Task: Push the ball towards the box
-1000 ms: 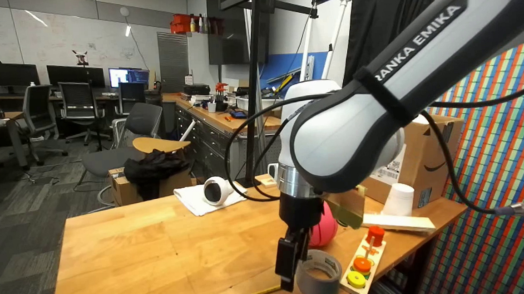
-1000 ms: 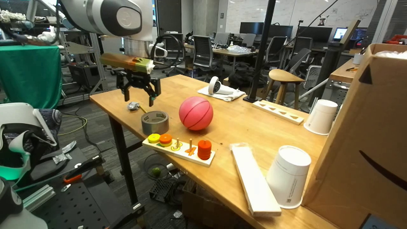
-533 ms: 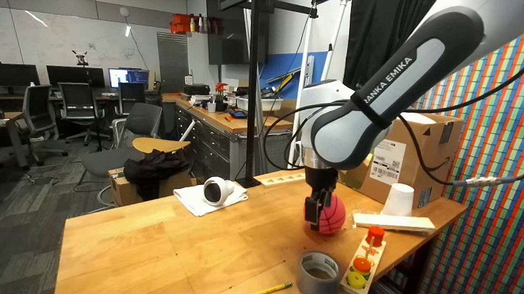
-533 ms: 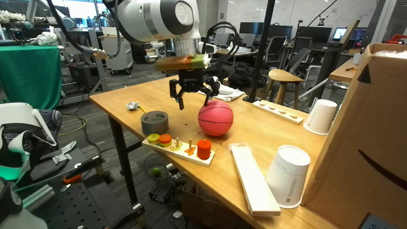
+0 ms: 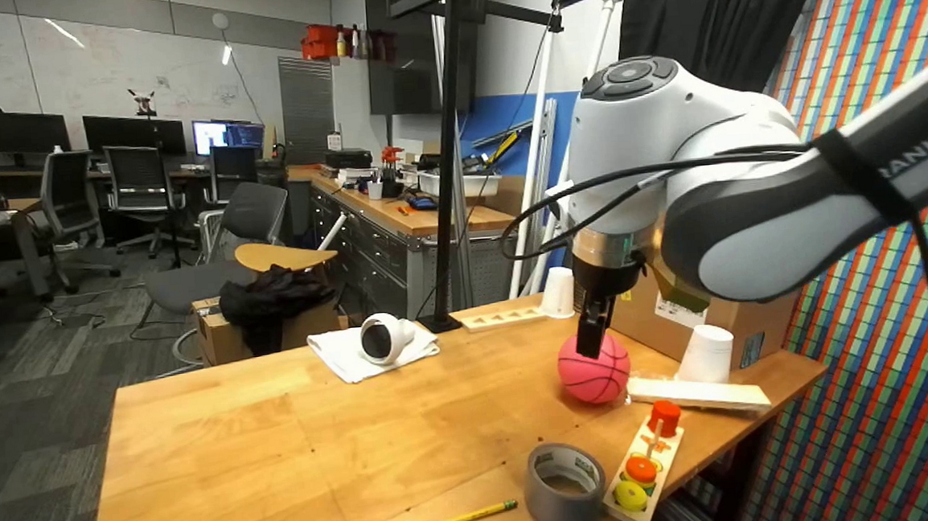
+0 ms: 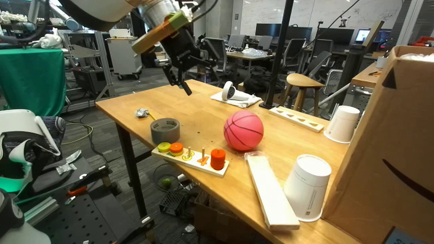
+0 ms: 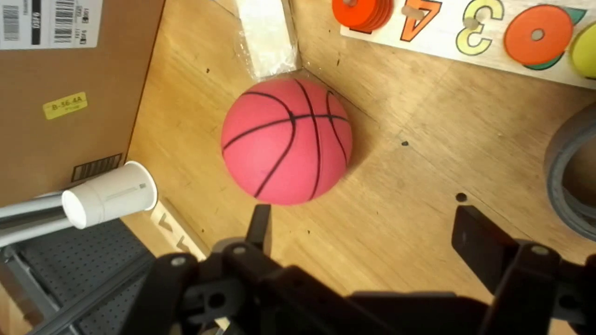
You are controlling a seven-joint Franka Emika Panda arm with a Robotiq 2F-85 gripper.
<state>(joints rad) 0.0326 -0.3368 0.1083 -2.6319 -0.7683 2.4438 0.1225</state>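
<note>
The robot arm has a smooth white shell with charcoal trim and a pale grey panel, a round dark button pad, partial lettering reading "RANKA", a black strap and thin black cables. Its metallic silver wrist collar sits just beside a block coloured green, orange and brown. The gripper is black, jointed and angular, with small pale lettering and, in the wrist view, round metallic screw heads on its finger linkages

A grey tape roll sits just beside the numbered peg board.
</note>
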